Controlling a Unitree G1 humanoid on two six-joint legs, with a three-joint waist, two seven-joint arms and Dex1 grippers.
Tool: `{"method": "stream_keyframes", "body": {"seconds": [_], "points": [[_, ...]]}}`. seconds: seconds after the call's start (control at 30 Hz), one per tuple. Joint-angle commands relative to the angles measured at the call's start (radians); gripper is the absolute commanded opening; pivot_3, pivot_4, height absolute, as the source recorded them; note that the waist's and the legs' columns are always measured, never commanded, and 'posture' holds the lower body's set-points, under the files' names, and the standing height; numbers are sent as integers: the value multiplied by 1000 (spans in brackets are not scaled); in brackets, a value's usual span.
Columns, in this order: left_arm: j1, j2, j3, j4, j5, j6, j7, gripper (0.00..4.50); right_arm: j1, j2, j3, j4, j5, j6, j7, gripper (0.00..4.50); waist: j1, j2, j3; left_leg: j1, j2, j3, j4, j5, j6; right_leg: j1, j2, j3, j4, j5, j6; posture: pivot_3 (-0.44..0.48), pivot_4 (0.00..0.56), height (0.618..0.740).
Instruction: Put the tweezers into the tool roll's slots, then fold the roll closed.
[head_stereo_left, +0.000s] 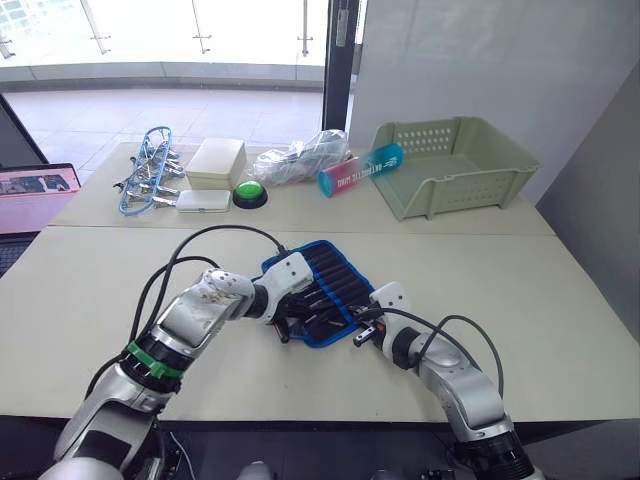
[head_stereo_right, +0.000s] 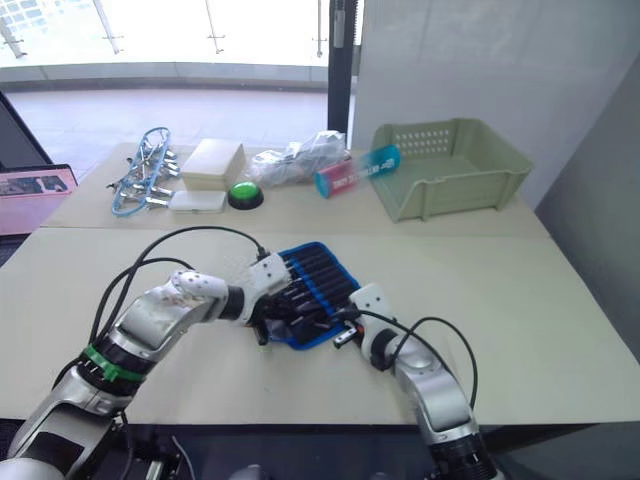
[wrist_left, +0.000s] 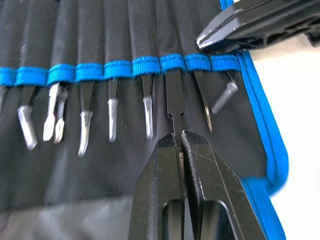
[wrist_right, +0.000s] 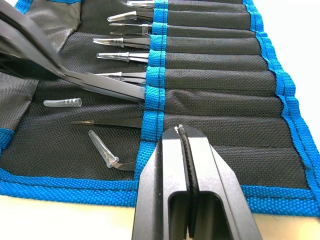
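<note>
At the centre of the worktop (head_stereo_left: 560, 300), the left gripper (wrist_left: 181, 137), clamped on a tweezer (wrist_left: 174, 95) half-seated in the tool roll (wrist_right: 220, 80), may snag the blue slot binding, while the right gripper (wrist_right: 183, 131), fingers together, pins the roll.

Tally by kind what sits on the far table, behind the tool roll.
Blue hanger with metal clips: 1
Beige box: 1
White case: 1
Green button: 1
Plastic bag: 1
Pink and teal tube: 1
Green basket: 1
Total: 7

White lettering runs along the pink-and-teal tube (head_stereo_left: 360, 169), too small to read
</note>
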Motion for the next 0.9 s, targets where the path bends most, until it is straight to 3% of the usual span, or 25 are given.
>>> {"method": "stream_keyframes", "body": {"seconds": [0.03, 0.37, 0.6, 0.9], "points": [[-25, -59, -26, 5, 9, -13, -5, 36, 33, -5, 10, 49, -10, 62, -10, 0, 0, 0, 0, 0, 0, 0, 0, 0, 0, 0, 0, 0, 0, 0, 0, 0, 150, 716], [-41, -237, -22, 211, 90, -129, 36, 36, 36, -2, 17, 47, -8, 63, -10, 0, 4, 0, 0, 0, 0, 0, 1, 1, -1, 1, 0, 0, 0, 0, 0, 0, 150, 716], [-40, -226, 18, 194, 94, -117, 12, 36, 34, -10, 15, 46, -8, 64, -3, 0, 13, 0, 0, 1, 0, -1, 4, 0, 0, 2, 0, 0, 1, 0, 1, 0, 150, 716], [27, -105, 187, -83, -18, -19, -19, 2970, 24, -11, 15, 57, -7, 59, -1, 0, -8, 0, 0, -1, 0, 0, 1, 3, -4, 0, 0, 0, 1, 0, 1, 0, 150, 716]]}}
